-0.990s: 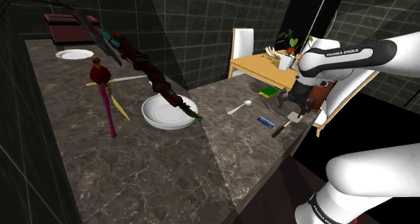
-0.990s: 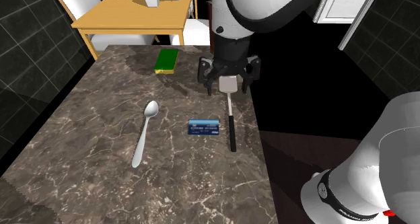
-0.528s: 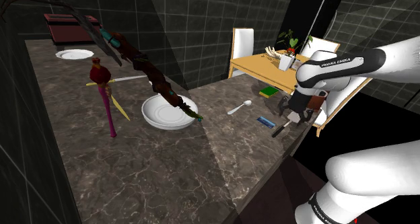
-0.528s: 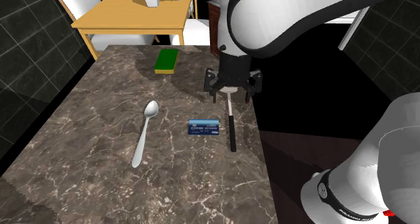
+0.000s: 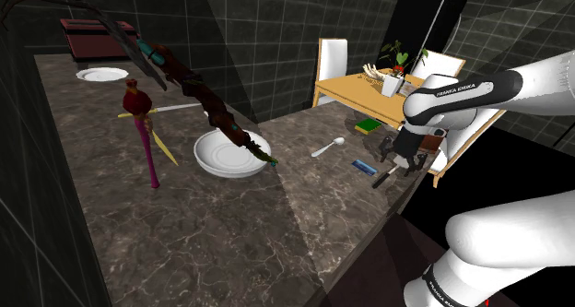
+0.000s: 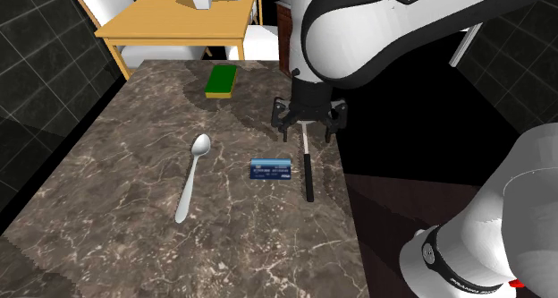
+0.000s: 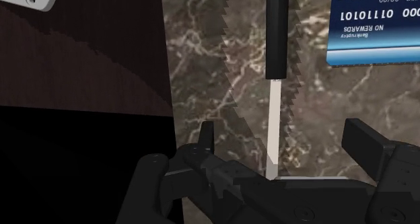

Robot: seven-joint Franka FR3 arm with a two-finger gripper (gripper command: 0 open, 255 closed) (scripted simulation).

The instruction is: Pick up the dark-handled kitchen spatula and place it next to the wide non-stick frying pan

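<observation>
The spatula lies flat near the marble counter's edge, with a black handle [image 6: 308, 176] [image 5: 384, 178] [image 7: 276, 34] and a thin white shaft [image 7: 270, 122]. My gripper [image 6: 307, 131] [image 5: 403, 159] [image 7: 286, 145] is low over its blade end, open. One finger [image 7: 206, 138] stands on each side of the shaft and neither touches it. The blade is hidden under the hand. A wide, shallow white round vessel [image 5: 230, 154], which I take for the pan, sits mid-counter at the shoulder view's left of the spatula.
A blue bank card [image 6: 271, 169] lies right beside the handle. A spoon [image 6: 192, 184] and a green sponge [image 6: 221, 80] lie further in. The counter edge [image 6: 344, 189] runs just past the spatula. A long dark twisted object [image 5: 207, 98] reaches over the white vessel.
My gripper has come down over the spatula's blade end, staying open. The spatula has not moved.
</observation>
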